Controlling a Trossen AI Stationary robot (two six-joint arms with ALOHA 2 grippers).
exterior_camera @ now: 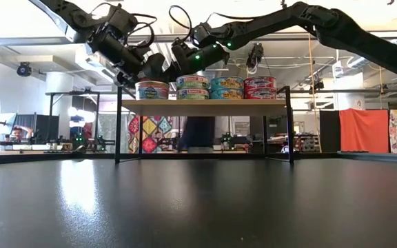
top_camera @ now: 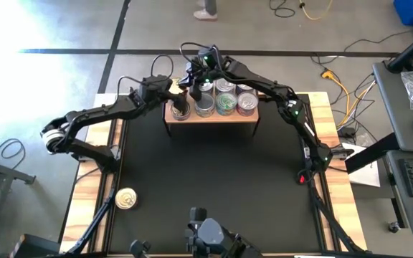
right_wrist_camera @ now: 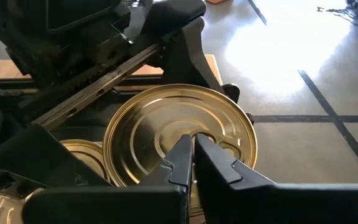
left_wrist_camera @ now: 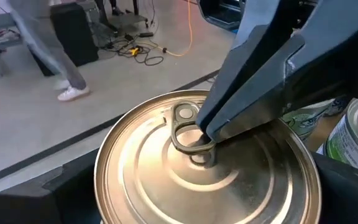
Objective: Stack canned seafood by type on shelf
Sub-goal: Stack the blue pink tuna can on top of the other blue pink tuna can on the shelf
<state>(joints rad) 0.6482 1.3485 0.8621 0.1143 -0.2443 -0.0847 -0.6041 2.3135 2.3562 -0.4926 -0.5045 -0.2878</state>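
In both wrist views the right pincer (left_wrist_camera: pixel 207 134), its fingers pressed together, is being shown resting its tip on the pull ring of a gold-lidded can (left_wrist_camera: pixel 207 168). That can is being straddled by the left pincer (top_camera: pixel 181 106), spread wide at the shelf's (top_camera: pixel 210 118) left end. From above, the can is being largely hidden by both arms; whether the left fingers are touching its sides cannot be told. Stacked cans (exterior_camera: pixel 226 87) are being seen along the shelf from table height. One lone can (top_camera: pixel 125 198) is lying on the tabletop (top_camera: pixel 214 179).
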